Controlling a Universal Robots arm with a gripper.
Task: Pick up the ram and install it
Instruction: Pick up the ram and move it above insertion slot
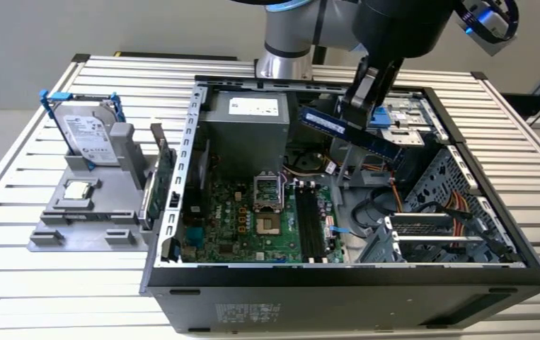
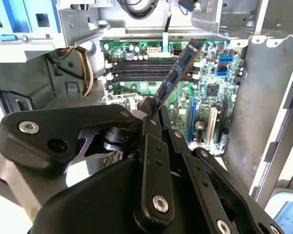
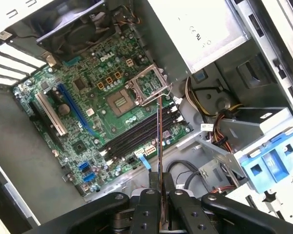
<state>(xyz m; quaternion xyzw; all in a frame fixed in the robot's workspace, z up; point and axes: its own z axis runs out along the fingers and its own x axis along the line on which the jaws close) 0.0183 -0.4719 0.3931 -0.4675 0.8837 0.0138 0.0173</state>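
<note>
The black claw (image 1: pixel 350 106) is clamped on the ram (image 1: pixel 376 144) — a long, narrow, flat, dark memory stick — and holds it in the air over the open black-and-grey computer case (image 1: pixel 345 276), well clear of the green motherboard (image 1: pixel 241 234). The long black memory slots (image 1: pixel 309 219) lie below it, nearer the case's front wall in the exterior view. In the first wrist view the ram (image 3: pixel 159 141) shows edge-on and crosses the slots (image 3: pixel 136 136) at an angle — by my reckoning its long axis is not lined up with them.

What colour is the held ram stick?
Long flat ram stick: dark blue, best in the second wrist view.
</note>
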